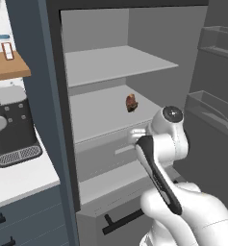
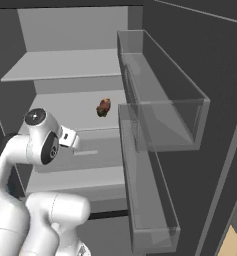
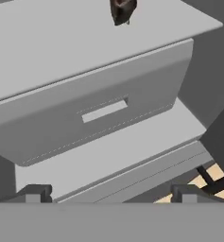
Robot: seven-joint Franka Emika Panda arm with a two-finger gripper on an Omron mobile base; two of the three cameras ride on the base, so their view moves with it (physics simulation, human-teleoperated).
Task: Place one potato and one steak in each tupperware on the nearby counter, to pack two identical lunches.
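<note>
**Open fridge, one steak on the middle shelf, pincer spread and empty**

The small reddish-brown steak (image 1: 131, 102) lies alone near the middle of the fridge's middle shelf (image 1: 96, 117). Judged by look, it is light, soft and probably slick; a hold across its narrow sides seems best. The pincer (image 3: 108, 194), fingers wide apart and grasping nothing, hangs in front of the drawer (image 3: 99, 113) below that shelf, so the steak sits above and beyond it, well apart.
</note>
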